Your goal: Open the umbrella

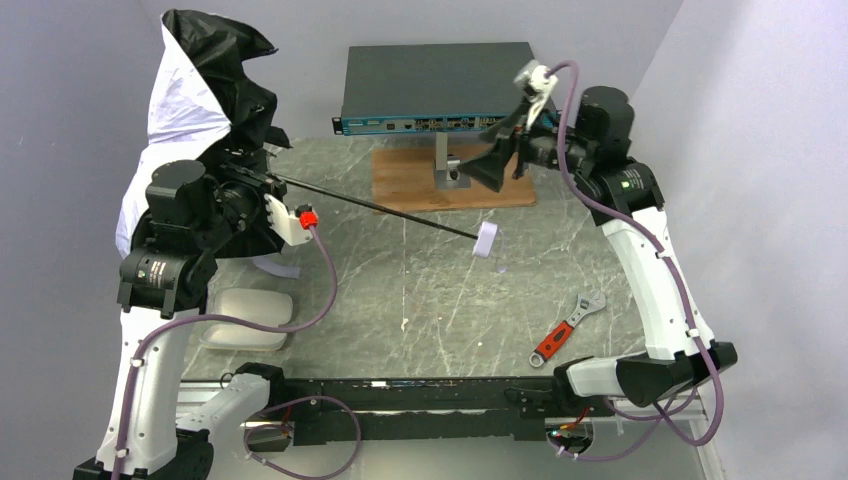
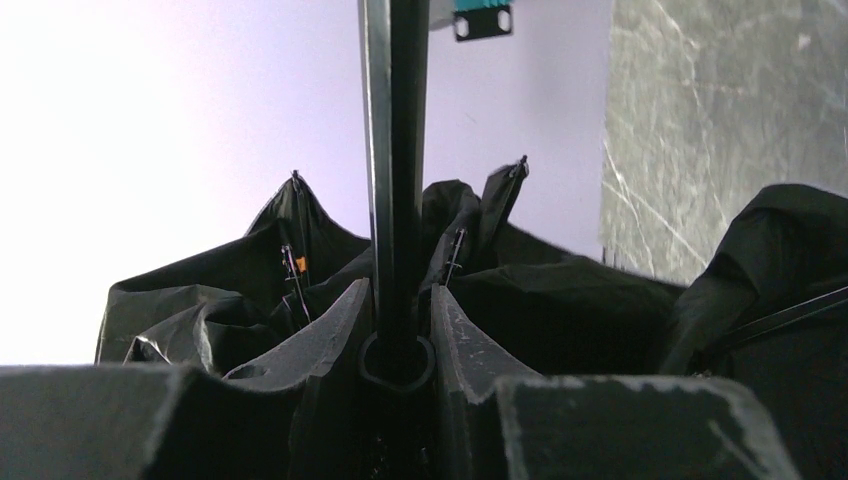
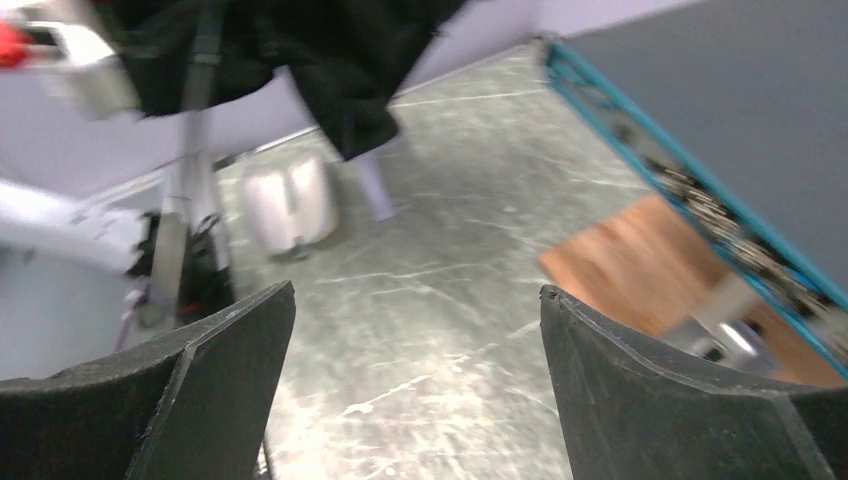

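Note:
The umbrella's canopy (image 1: 195, 95), black inside and white outside, hangs half-folded at the far left. Its thin black shaft (image 1: 380, 208) slants out to the right and ends in a small pale handle (image 1: 485, 240) above the table. My left gripper (image 1: 258, 185) is shut on the shaft right by the canopy. In the left wrist view its fingers (image 2: 465, 340) press on both sides of the shaft (image 2: 395, 150), with black canopy folds (image 2: 560, 310) behind. My right gripper (image 1: 490, 160) is raised at the back, open and empty (image 3: 415, 300), apart from the umbrella.
A cream oval case (image 1: 250, 315) lies at the near left, also in the right wrist view (image 3: 290, 200). A red-handled wrench (image 1: 567, 327) lies at the near right. A wooden board (image 1: 400, 180) with a metal block (image 1: 450, 172) and a dark equipment box (image 1: 440, 85) stand at the back.

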### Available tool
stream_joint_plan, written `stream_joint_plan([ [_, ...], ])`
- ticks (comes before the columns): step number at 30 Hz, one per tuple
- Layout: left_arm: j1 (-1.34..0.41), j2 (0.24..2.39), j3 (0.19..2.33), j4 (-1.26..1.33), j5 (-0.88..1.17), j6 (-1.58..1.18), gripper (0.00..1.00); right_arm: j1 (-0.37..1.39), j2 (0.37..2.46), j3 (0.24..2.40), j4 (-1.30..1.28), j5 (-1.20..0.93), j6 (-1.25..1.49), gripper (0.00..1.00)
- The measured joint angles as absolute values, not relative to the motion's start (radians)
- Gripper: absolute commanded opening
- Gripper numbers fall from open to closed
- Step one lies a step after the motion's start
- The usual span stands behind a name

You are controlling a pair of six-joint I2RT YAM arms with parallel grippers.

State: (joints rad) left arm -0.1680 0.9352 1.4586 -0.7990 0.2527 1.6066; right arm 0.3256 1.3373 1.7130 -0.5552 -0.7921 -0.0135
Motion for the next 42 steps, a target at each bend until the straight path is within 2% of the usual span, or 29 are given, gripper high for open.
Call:
stream_joint_plan([
  [6,-0.168,0.941,1.413,-0.828,0.208,1.674,0.00,0.590,1.365,1.787,-0.700,-0.805,-0.096,0.95],
  [13,-0.168,0.926,1.398,-0.825,0.204,1.693,0.00,0.751,1.404,1.779,-0.813,-0.693,-0.197,0.93],
  [17,-0.168,0.918,1.378,-0.820,0.205,1.692,0.00,0.815,1.426,1.750,-0.828,-0.548,-0.237,0.80],
  [21,-0.168,0.917,1.361,-0.810,0.204,1.693,0.00,0.843,1.445,1.743,-0.856,-0.440,-0.283,0.53],
  [24,-0.168,0.918,1.342,-0.796,0.186,1.702,0.00,0.865,1.440,1.699,-0.875,-0.370,-0.327,0.28],
  [29,-0.160,0.913,1.244,-0.705,0.127,1.729,0.00,0.895,1.429,1.592,-0.933,-0.284,-0.386,0.01],
  [33,-0.155,0.915,1.169,-0.661,0.142,1.745,0.05,0.890,1.393,1.504,-0.892,-0.239,-0.387,0.00],
  [39,-0.113,0.935,1.133,-0.571,0.208,1.761,0.20,0.893,1.356,1.446,-0.815,-0.212,-0.384,0.00],
  [42,-0.059,0.942,1.115,-0.509,0.263,1.781,0.20,0.894,1.355,1.444,-0.775,-0.201,-0.383,0.00],
])
